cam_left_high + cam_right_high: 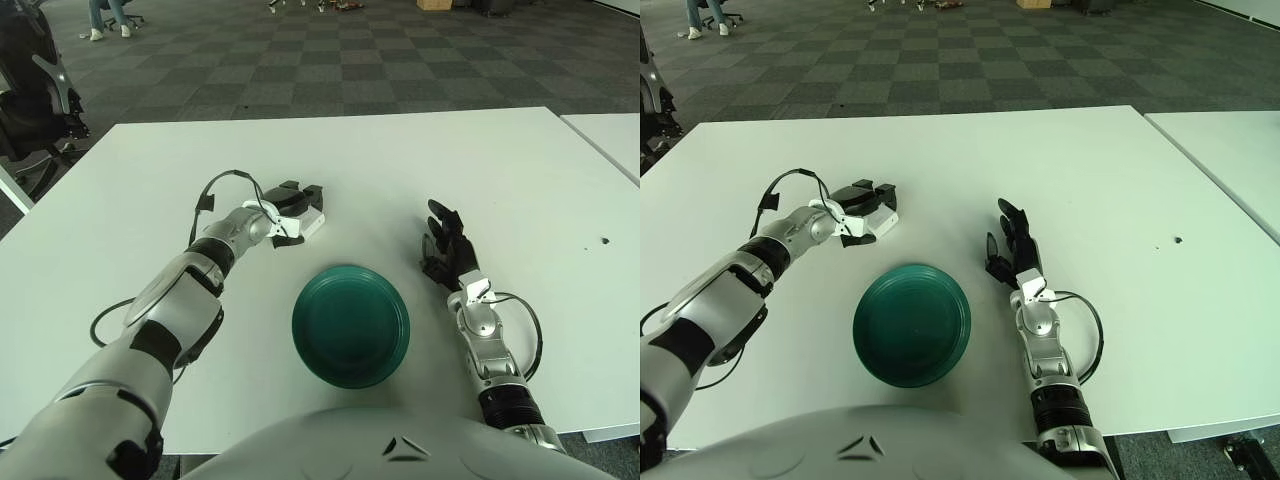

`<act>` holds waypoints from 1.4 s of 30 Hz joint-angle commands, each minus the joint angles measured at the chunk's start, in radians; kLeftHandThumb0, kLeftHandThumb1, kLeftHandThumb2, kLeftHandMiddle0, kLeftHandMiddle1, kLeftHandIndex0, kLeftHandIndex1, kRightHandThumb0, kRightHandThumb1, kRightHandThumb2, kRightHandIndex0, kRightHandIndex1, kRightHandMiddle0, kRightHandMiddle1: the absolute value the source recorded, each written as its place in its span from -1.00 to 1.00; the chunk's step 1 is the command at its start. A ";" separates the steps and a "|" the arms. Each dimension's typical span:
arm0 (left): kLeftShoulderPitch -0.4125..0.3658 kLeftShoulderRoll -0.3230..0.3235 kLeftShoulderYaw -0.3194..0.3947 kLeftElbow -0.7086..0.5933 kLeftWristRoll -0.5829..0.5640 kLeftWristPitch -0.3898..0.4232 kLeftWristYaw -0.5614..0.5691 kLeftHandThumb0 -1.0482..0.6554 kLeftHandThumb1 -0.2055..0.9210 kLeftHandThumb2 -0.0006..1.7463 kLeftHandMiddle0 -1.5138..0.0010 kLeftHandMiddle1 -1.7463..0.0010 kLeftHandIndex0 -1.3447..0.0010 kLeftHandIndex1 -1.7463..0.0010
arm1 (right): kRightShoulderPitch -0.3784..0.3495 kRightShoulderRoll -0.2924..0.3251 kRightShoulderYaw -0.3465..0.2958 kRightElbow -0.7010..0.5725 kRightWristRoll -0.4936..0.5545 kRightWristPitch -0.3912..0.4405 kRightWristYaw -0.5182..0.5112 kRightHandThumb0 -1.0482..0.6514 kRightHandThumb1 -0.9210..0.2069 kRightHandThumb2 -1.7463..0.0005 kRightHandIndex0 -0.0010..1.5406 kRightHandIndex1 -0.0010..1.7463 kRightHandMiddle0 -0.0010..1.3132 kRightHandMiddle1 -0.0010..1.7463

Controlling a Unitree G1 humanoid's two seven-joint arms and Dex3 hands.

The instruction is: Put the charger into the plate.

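- While the plate [350, 326] sits bare on the white tabletop [520, 170] right in front of the robot, the job is only at its first stage: nothing lies in the dark green dish.
- The charger [306, 221], a small white block, is at the left hand [283, 212], beyond the plate and a little to its left, apart from the rim.
- The left hand's dark fingers [291, 193] curl around the charger from above and from the side; it looks like a grasp, though whether the block is lifted clear of the tabletop or touching it cannot be told from these views.
- A thin black cable [218, 184] loops over the left wrist; it seems to belong to the arm, not to the charger, but that is a guess.
- The right hand [446, 250] shows to the right of the plate, idle, its fingers loosely spread and holding nothing.
- Done, by my reading: the reach and the closing of the fingers on the charger.
- Left to do: carry the charger toward the robot and slightly right until it is over the middle of the plate, lower it, open the fingers and draw the hand away.
- The path is short, with nothing between charger and plate.
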 commanded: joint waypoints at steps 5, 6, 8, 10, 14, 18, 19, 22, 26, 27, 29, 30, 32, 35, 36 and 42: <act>0.118 -0.001 -0.026 0.066 0.021 -0.015 -0.101 0.23 -0.38 0.69 -0.03 -0.85 0.22 -1.00 | 0.147 0.029 0.018 0.144 0.005 0.220 0.019 -0.51 -1.00 0.03 -0.71 -0.99 -1.00 -0.40; 0.105 0.013 -0.013 0.042 0.007 -0.029 -0.109 0.23 -0.38 0.70 -0.04 -0.86 0.22 -1.00 | 0.147 0.028 0.020 0.142 0.005 0.220 0.022 -0.51 -1.00 0.03 -0.70 -0.99 -1.00 -0.40; 0.093 0.041 0.011 -0.015 -0.020 -0.055 -0.121 0.23 -0.39 0.71 -0.04 -0.86 0.22 -1.00 | 0.148 0.028 0.021 0.139 0.006 0.220 0.025 -0.51 -1.00 0.04 -0.70 -0.99 -1.00 -0.39; 0.095 0.078 0.039 -0.104 -0.051 -0.083 -0.135 0.23 -0.42 0.73 -0.05 -0.87 0.20 -1.00 | 0.149 0.028 0.021 0.138 0.007 0.221 0.026 -0.51 -1.00 0.04 -0.69 -0.99 -1.00 -0.38; 0.126 0.127 0.080 -0.266 -0.085 -0.098 -0.162 0.23 -0.47 0.76 -0.08 -0.86 0.17 -1.00 | 0.149 0.029 0.020 0.138 0.007 0.221 0.026 -0.51 -1.00 0.04 -0.69 -0.99 -1.00 -0.37; 0.197 0.159 0.138 -0.473 -0.130 -0.090 -0.185 0.23 -0.54 0.81 -0.10 -0.86 0.11 -1.00 | 0.149 0.028 0.020 0.142 0.005 0.218 0.025 -0.51 -1.00 0.05 -0.69 -0.99 -1.00 -0.36; 0.214 0.166 0.152 -0.524 -0.139 -0.083 -0.194 0.23 -0.56 0.82 -0.11 -0.85 0.09 -1.00 | 0.149 0.028 0.020 0.143 0.004 0.217 0.024 -0.51 -1.00 0.04 -0.68 -0.99 -1.00 -0.36; 0.261 0.182 0.187 -0.655 -0.160 -0.065 -0.217 0.23 -0.60 0.84 -0.13 -0.84 0.06 -1.00 | 0.148 0.028 0.021 0.146 0.000 0.215 0.018 -0.51 -1.00 0.03 -0.68 -0.99 -1.00 -0.35; 0.320 0.216 0.235 -0.833 -0.188 -0.076 -0.252 0.23 -0.63 0.87 -0.15 -0.84 0.03 -1.00 | 0.151 0.027 0.022 0.148 -0.005 0.211 0.013 -0.51 -1.00 0.02 -0.67 -0.99 -1.00 -0.34; 0.335 0.226 0.248 -0.885 -0.196 -0.081 -0.263 0.23 -0.65 0.88 -0.15 -0.85 0.02 -1.00 | 0.152 0.026 0.023 0.148 -0.006 0.209 0.012 -0.51 -1.00 0.01 -0.67 -0.98 -1.00 -0.34; 0.353 0.235 0.264 -0.957 -0.203 -0.082 -0.279 0.23 -0.67 0.90 -0.16 -0.86 0.01 -1.00 | 0.154 0.025 0.025 0.148 -0.007 0.205 0.014 -0.51 -1.00 0.00 -0.66 -0.98 -1.00 -0.34; 0.359 0.233 0.267 -0.987 -0.203 -0.079 -0.283 0.23 -0.67 0.90 -0.16 -0.87 0.01 -1.00 | 0.156 0.024 0.025 0.148 -0.006 0.202 0.016 -0.51 -1.00 -0.01 -0.66 -0.98 -1.00 -0.33; 0.375 0.225 0.274 -1.044 -0.203 -0.065 -0.295 0.23 -0.68 0.92 -0.15 -0.89 0.01 -1.00 | 0.157 0.022 0.026 0.150 -0.003 0.197 0.021 -0.51 -1.00 -0.02 -0.65 -0.98 -1.00 -0.33; 0.404 0.214 0.281 -1.120 -0.205 -0.037 -0.317 0.23 -0.69 0.92 -0.15 -0.90 0.01 -1.00 | 0.157 0.021 0.026 0.153 0.001 0.192 0.026 -0.51 -1.00 -0.02 -0.64 -0.98 -1.00 -0.32; 0.419 0.211 0.284 -1.160 -0.208 -0.023 -0.330 0.23 -0.69 0.93 -0.15 -0.90 0.01 -1.00 | 0.157 0.022 0.025 0.155 0.002 0.189 0.025 -0.51 -1.00 -0.03 -0.64 -0.98 -1.00 -0.32; 0.484 0.201 0.287 -1.347 -0.224 0.073 -0.418 0.23 -0.68 0.92 -0.17 -0.89 0.02 -1.00 | 0.156 0.025 0.026 0.157 0.004 0.187 0.025 -0.51 -1.00 -0.02 -0.64 -0.98 -1.00 -0.32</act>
